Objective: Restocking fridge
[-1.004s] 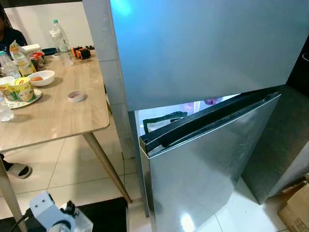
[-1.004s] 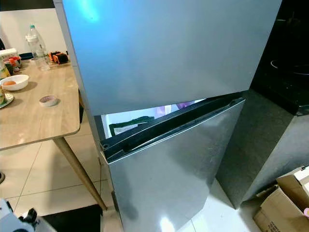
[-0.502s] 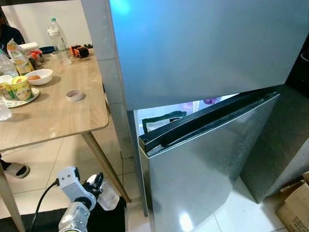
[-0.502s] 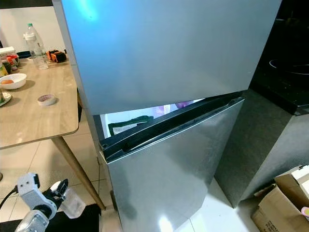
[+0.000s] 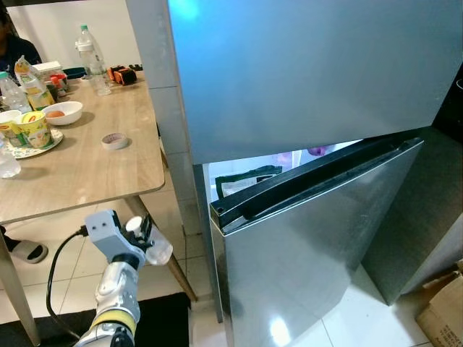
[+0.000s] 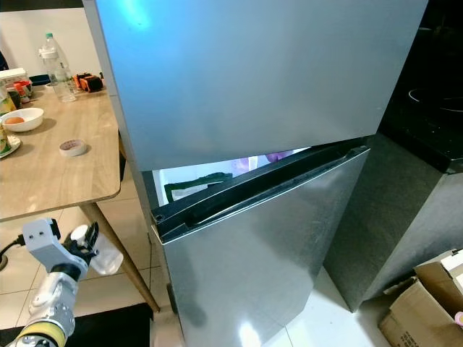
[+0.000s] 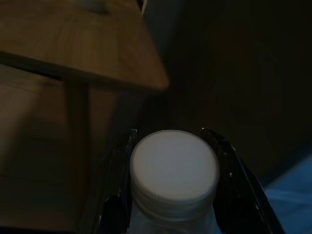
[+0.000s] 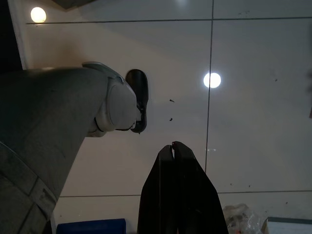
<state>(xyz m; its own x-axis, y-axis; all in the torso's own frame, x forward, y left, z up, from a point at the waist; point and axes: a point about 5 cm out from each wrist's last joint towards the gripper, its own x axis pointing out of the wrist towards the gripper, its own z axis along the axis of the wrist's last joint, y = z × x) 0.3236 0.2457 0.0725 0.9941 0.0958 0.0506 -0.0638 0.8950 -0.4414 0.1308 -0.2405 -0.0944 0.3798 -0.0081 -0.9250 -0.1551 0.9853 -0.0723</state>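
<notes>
Fridge [image 5: 304, 79] ahead, lower door [image 5: 318, 231] ajar. Our left gripper [image 5: 141, 233] clamps bottle [image 5: 155, 249] below cap [image 7: 174, 165]: light, slick plastic, we judge. Right gripper [image 8: 173, 146] pressed together, idle.

left gripper [image 5: 145, 238] raised, jaws clamped; right gripper [image 8: 172, 146] pointing floorward, jaws together.

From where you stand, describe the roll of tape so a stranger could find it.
Start at the wooden table left of the fridge. The roll of tape lies flat and alone near the table's fridge-side edge, a small white ring, apart from the bottles and bowls clustered further left.
</notes>
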